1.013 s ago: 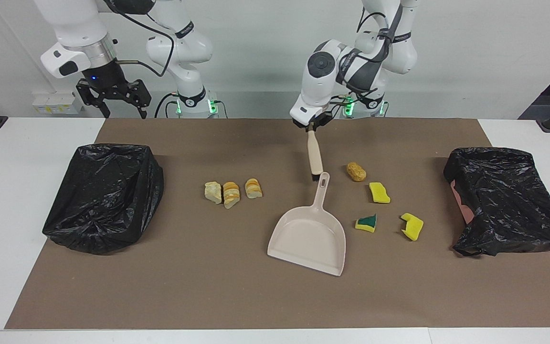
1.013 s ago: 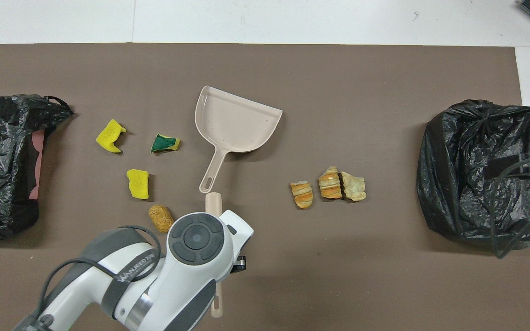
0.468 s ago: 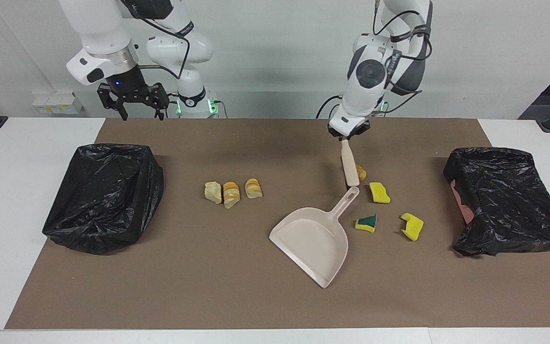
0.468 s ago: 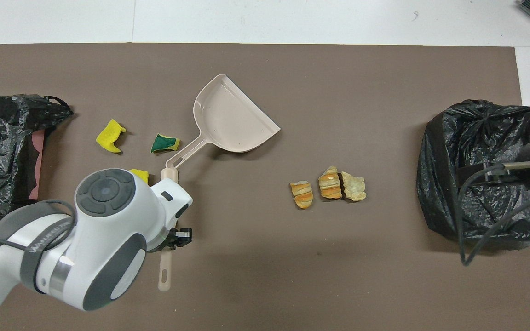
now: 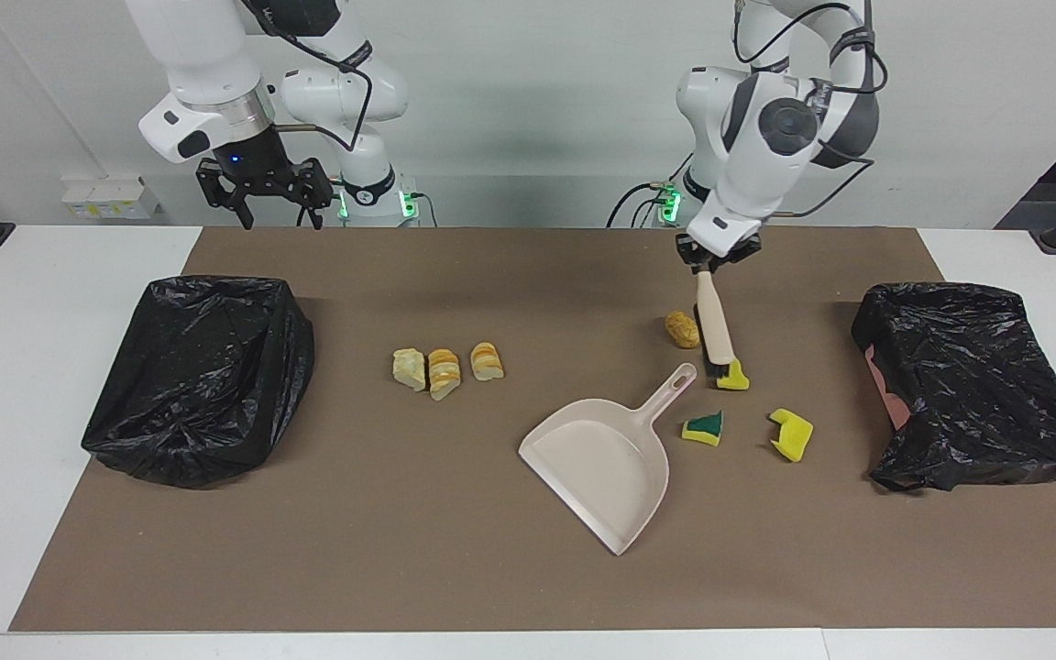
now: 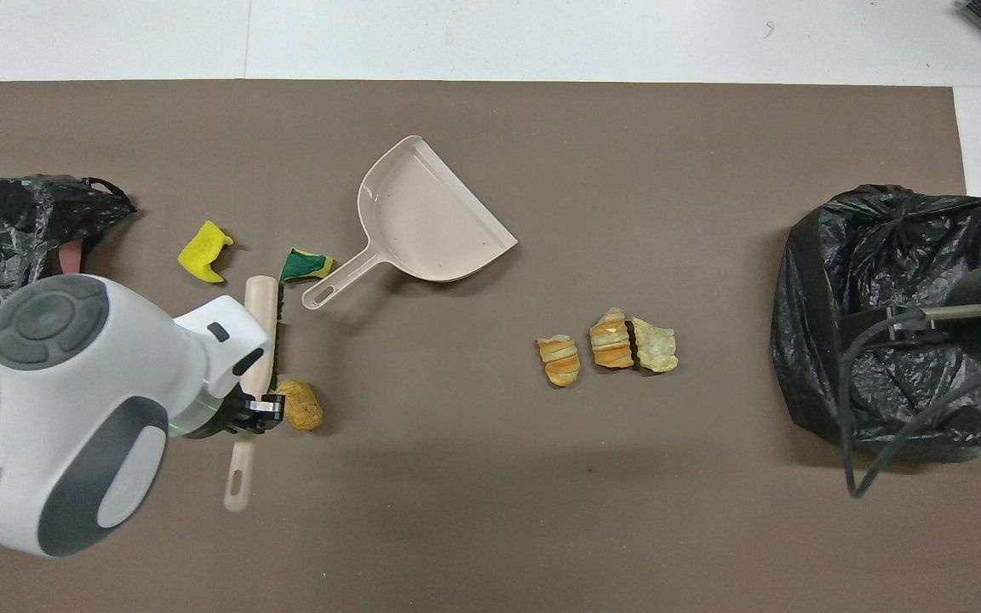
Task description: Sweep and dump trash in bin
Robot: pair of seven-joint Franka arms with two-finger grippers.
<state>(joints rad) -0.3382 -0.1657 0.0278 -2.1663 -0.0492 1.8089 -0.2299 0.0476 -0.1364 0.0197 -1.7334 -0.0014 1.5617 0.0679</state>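
Facing view: my left gripper point(image 5: 718, 265) pinches the handle of the beige black-bristled brush point(image 5: 717, 332), whose bristles hang above a yellow sponge piece point(image 5: 735, 377) between the brown crusty lump point(image 5: 682, 329) and the beige plastic dustpan point(image 5: 609, 454). A green-topped sponge piece point(image 5: 704, 428) and another yellow sponge piece point(image 5: 791, 434) lie near. Three pale bread-like chunks point(image 5: 447, 367) sit toward the right arm's end. My right gripper point(image 5: 264, 194) waits, fingers spread, above the black bag-lined bin point(image 5: 203, 376).

A white table point(image 5: 51, 275) bears a brown mat point(image 5: 455, 568) before a plain pale wall point(image 5: 510, 110).
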